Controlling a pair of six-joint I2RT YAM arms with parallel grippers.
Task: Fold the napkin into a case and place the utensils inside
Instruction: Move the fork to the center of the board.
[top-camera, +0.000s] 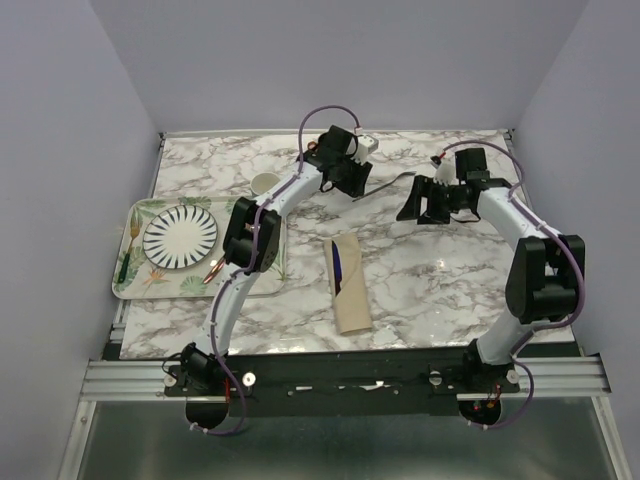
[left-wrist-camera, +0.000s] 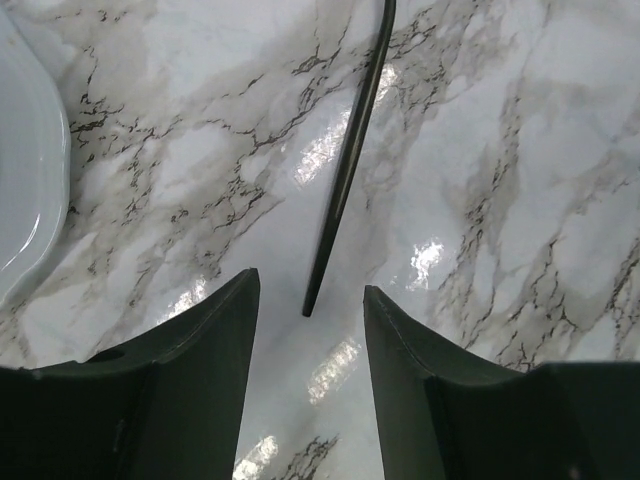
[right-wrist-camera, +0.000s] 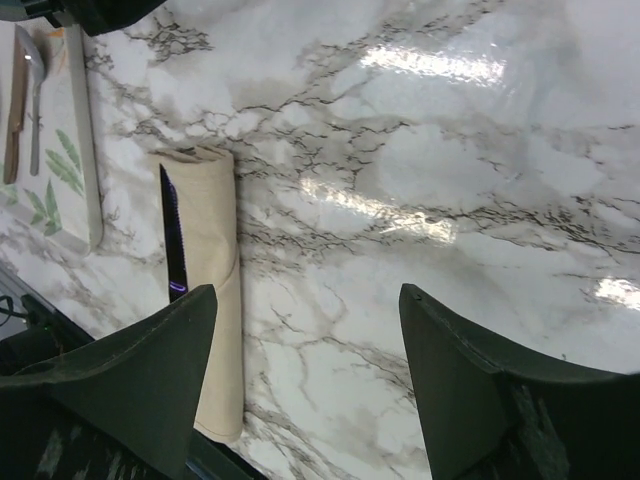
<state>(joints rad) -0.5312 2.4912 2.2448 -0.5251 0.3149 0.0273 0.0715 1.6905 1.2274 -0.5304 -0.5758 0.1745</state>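
Left pincer (left-wrist-camera: 310, 285), fingers spread and gripping nothing, hangs low over the white, grey-veined marble surface (left-wrist-camera: 520, 200). The handle end of the slim silver metal fork (left-wrist-camera: 350, 160) lies flat just ahead of the gap between the fingers, touched by neither. Right pincer (right-wrist-camera: 305, 290), likewise spread wide and empty, hovers near the fork in the overhead view, with only bare surface between its fingers. Well apart from both, toward the near edge, lies the narrow beige cloth case (right-wrist-camera: 212, 320), already folded, with the slim dark purple knife (right-wrist-camera: 172, 240) tucked into it and part of its length showing at the open end. To the left of the case sits the leaf-printed tray (right-wrist-camera: 75, 150). One utensil is thus housed; the fork is not yet inside. Hazards, as judged: the fork is thin and lies flush on a hard, glossy surface, so closing fingers may ride over it or skid it away rather than lift it. The two arms stand close about the same object and could collide. On insertion the tines may catch the soft cloth, dragging the case open or nudging the knife out.
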